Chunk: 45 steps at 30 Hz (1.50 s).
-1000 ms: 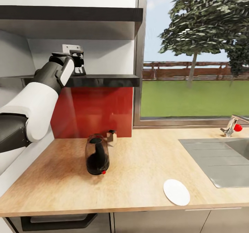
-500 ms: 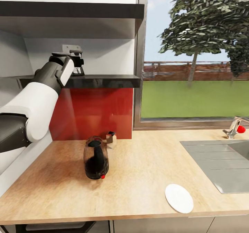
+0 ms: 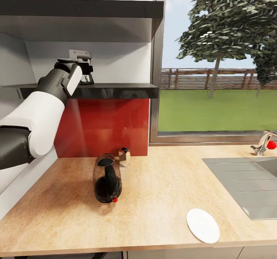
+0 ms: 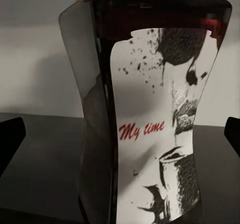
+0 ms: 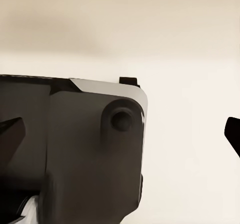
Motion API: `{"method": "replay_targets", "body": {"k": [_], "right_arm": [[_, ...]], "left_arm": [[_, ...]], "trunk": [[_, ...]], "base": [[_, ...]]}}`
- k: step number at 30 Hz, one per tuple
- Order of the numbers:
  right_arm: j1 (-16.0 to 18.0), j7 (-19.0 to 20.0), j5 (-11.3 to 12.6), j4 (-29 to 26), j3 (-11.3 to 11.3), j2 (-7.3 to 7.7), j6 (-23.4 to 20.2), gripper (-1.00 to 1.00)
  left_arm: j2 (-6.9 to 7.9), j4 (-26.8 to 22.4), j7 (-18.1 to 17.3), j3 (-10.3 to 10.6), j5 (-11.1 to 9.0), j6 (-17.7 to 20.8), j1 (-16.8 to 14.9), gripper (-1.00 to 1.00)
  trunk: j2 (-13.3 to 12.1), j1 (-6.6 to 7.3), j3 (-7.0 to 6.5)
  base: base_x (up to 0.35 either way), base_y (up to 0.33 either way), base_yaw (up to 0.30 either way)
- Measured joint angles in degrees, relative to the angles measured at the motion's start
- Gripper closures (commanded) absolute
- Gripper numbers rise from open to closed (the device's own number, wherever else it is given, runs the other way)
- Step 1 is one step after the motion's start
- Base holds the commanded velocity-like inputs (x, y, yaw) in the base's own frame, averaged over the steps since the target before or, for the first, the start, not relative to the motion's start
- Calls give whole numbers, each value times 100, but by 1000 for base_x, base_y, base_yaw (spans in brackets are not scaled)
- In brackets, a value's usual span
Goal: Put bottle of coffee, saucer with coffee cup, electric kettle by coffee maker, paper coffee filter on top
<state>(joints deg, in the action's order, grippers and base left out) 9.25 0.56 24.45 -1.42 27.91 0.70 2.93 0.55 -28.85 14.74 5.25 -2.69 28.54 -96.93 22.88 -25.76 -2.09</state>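
Dark bottle of coffee (image 4: pixel 145 114) upright on kitchen shelf (image 3: pixel 115 90), between spread fingers of left gripper (image 3: pixel 87 74); right gripper's state indiscernible.

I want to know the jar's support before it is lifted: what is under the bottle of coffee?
The bottle of coffee stands on the dark kitchen shelf, between the fingertips of the left gripper. Its base edge is cut off in the wrist view.

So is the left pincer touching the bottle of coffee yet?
Apart. In the left wrist view the bottle of coffee stands on the kitchen shelf between the fingertips, with open gaps at both sides.
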Motion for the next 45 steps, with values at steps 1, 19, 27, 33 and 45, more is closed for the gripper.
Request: {"method": "replay_targets", "body": {"k": [1,19,27,33,45], "right_arm": [[-1,0,0,0,0,0,0,-100],[-2,0,0,0,0,4,-1,-100],[-9,0,0,0,0,7,-1,-100],[-11,-2,0,-1,0,8,2,-100],[-13,-8,1,0,0,9,0,-100]], "left_arm": [[0,0,0,-2,0,0,0,-100],[0,13,0,1,0,0,0,-100],[0,51,0,3,0,0,0,-100],[24,70,-1,2,0,-16,0,-100],[72,57,-37,-12,-6,34,8,100]], "trunk": [[0,0,0],[0,0,0],[1,2,0],[0,0,0],[0,0,0]], "base": [[0,0,0],[71,0,0],[49,0,0],[74,0,0],[3,0,0]]}}
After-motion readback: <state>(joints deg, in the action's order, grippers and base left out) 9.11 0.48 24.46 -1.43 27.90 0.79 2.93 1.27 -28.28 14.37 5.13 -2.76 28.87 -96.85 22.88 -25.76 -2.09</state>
